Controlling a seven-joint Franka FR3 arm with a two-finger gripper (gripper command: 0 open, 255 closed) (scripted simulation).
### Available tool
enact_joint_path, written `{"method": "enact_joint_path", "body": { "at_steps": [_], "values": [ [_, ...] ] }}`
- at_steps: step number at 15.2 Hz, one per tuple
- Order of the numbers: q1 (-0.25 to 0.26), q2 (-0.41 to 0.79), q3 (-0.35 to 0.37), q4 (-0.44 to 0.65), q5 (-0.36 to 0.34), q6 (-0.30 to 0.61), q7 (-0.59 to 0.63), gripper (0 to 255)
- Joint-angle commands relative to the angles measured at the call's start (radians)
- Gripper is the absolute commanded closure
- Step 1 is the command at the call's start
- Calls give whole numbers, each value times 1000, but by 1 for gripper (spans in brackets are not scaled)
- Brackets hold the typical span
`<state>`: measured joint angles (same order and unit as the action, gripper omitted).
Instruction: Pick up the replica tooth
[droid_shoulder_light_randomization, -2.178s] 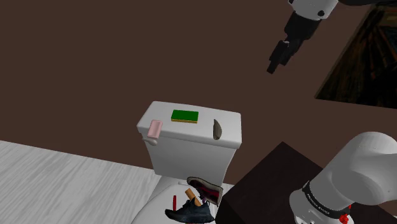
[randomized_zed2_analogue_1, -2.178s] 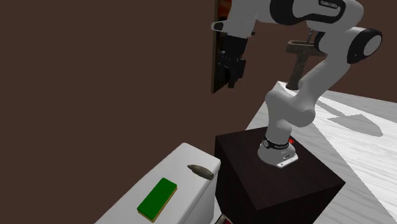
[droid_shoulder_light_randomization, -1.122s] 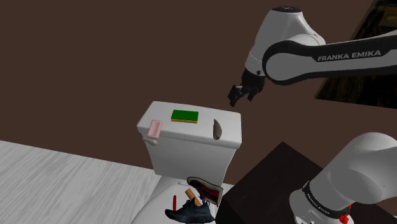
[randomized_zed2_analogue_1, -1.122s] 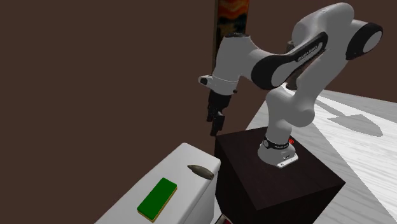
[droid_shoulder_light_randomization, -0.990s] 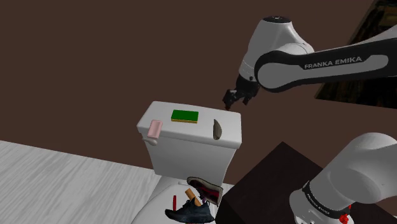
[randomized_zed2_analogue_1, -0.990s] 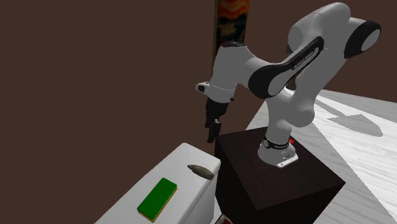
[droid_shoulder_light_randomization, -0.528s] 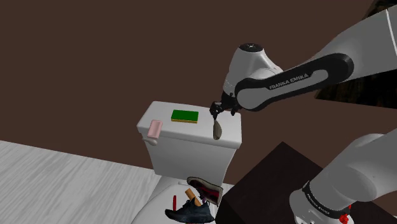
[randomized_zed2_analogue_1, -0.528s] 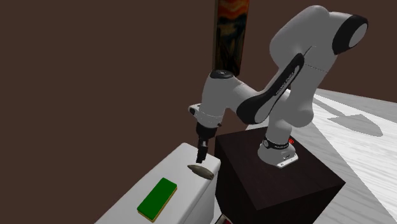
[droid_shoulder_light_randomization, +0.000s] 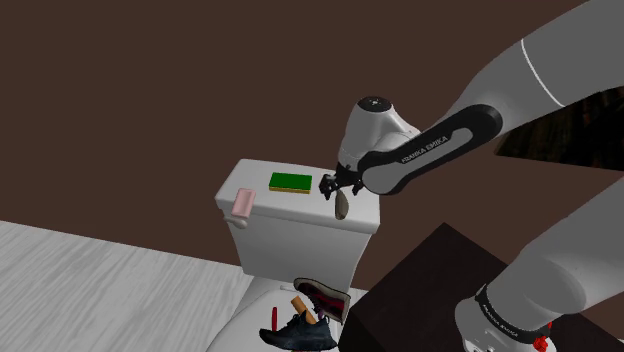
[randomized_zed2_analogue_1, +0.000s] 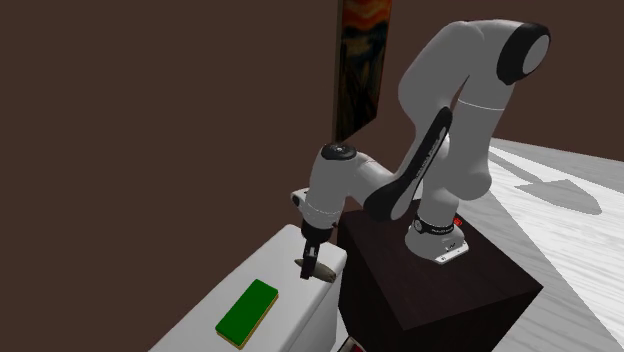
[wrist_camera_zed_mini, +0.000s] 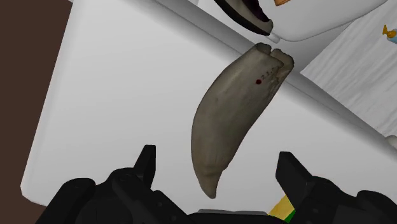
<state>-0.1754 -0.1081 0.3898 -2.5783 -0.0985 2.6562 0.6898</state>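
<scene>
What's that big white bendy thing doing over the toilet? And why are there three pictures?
It's a robot arm standing on a dark box. Two pictures come from cameras placed nearby, and the third comes from a camera on the arm's hand. At its end is a black tool with two fingers. On the toilet tank's lid lie a green block, a pink thing and a grey-brown tooth. The tool hangs just over the tooth, with one open finger on each side of it, holding nothing yet.
</scene>
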Motion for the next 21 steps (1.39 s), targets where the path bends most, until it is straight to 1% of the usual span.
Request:
{"method": "enact_joint_path", "body": {
  "at_steps": [1,3,4,5,14,21],
  "values": [
    [-7,28,5,-6,-28,32,25,0],
    [-12,50,7,-9,-53,55,44,0],
    [-12,50,7,-9,-53,55,45,0],
    [-12,51,6,-9,-54,55,44,255],
    [-12,50,7,-9,-53,55,45,255],
    [10,-41,-5,12,37,-49,-27,255]
  ]
}}
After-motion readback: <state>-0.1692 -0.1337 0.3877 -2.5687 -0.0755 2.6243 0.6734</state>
